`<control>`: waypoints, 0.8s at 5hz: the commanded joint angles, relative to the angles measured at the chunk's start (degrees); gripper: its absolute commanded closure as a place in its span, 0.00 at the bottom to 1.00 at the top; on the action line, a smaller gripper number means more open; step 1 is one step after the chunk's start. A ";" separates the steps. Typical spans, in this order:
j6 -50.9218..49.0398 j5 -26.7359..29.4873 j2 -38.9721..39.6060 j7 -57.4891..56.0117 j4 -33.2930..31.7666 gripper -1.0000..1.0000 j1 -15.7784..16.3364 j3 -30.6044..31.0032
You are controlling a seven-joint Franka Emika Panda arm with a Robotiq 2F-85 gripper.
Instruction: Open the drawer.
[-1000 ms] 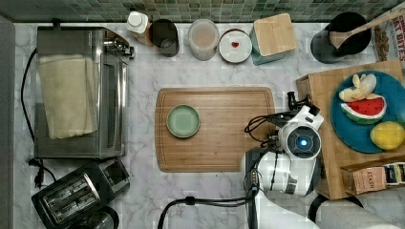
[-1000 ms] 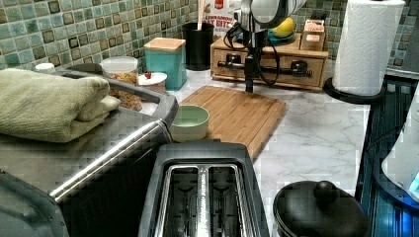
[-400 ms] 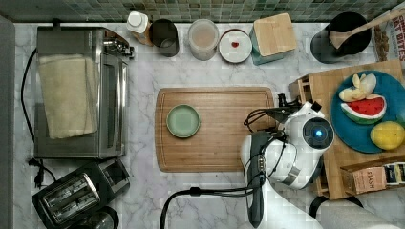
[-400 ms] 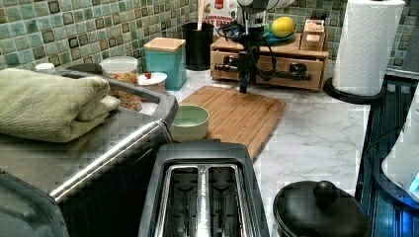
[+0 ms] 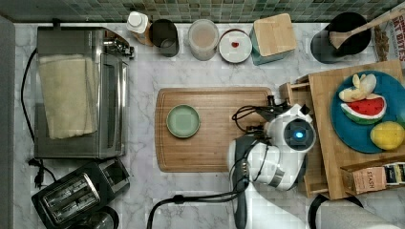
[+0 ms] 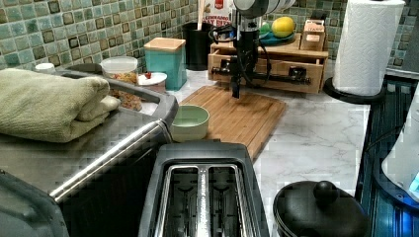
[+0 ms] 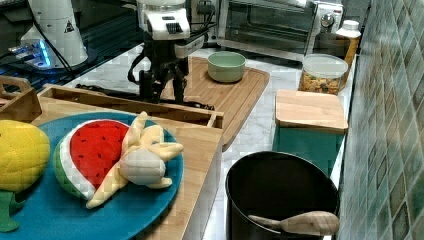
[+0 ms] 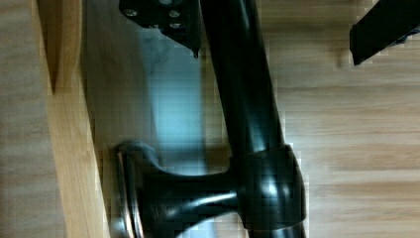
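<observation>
Arm body hides most of the drawer (image 7: 131, 102) in the top view. Drawer is pulled partly out toward the cutting board (image 5: 215, 129), its black bar handle (image 8: 247, 99) running along the front. Hand (image 7: 162, 85) straddles the handle, fingers spread, not clamped.

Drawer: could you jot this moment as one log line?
phase: pulling | pincer: astride bar handle, open | drawer: partly out | cutting board: beneath pincer
</observation>
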 commanded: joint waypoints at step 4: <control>-5.94 5.29 -10.52 1.11 -10.46 0.00 13.68 8.63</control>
